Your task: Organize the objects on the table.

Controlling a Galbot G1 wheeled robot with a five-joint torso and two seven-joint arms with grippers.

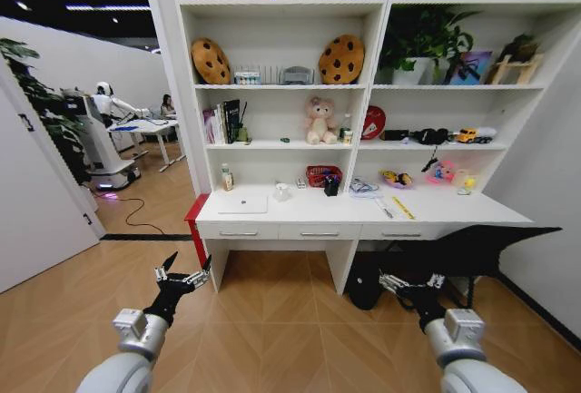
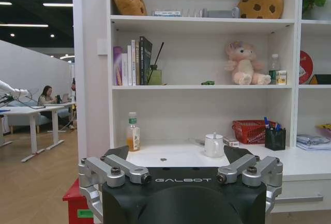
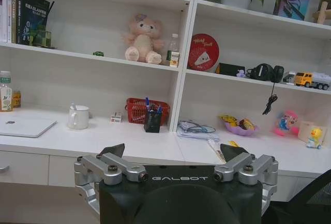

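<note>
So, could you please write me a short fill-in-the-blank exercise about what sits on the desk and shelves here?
1. The closed silver laptop lies on the ____ end of the table, the robot's side.
2. The pink plush bear sits on a ____, not on the table.
3. The white mug stands between the laptop and the red ____.
4. Both the left gripper and right gripper have their fingers ____.

Missing words: left; shelf; basket; open
</note>
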